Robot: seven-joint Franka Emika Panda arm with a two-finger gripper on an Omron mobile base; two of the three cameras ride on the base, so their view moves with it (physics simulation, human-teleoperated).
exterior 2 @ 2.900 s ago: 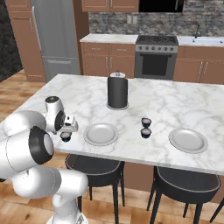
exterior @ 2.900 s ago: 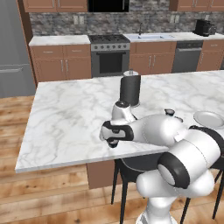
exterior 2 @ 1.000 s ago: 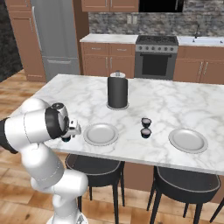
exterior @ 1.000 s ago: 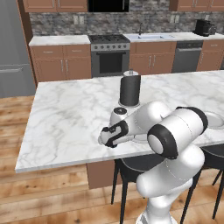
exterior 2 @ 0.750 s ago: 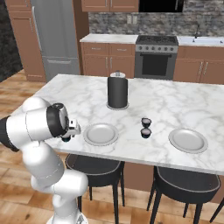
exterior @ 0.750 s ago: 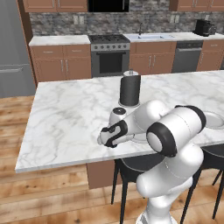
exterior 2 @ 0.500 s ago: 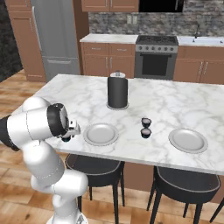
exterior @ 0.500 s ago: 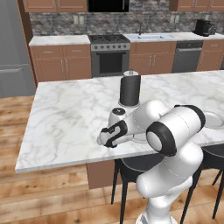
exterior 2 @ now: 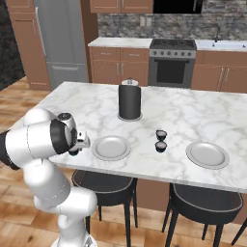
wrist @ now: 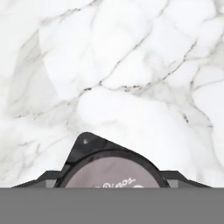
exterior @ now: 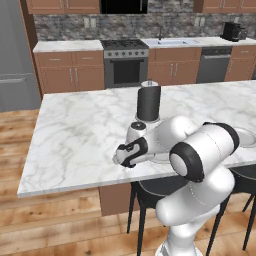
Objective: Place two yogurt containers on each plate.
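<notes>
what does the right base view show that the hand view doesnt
Right base view alone: two plates, the left one and the right one, both bare, two yogurt containers close together between them, and a tall black cylinder behind.

Hand view alone: a close look at a yogurt container's pale printed top at the gripper.

Both: the marble counter.

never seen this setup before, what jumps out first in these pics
The white arm folds low over the marble island's near edge. In the hand view, a yogurt container sits right at the claw. Behind stands a tall black cylinder; two plates flank two more containers.
</notes>
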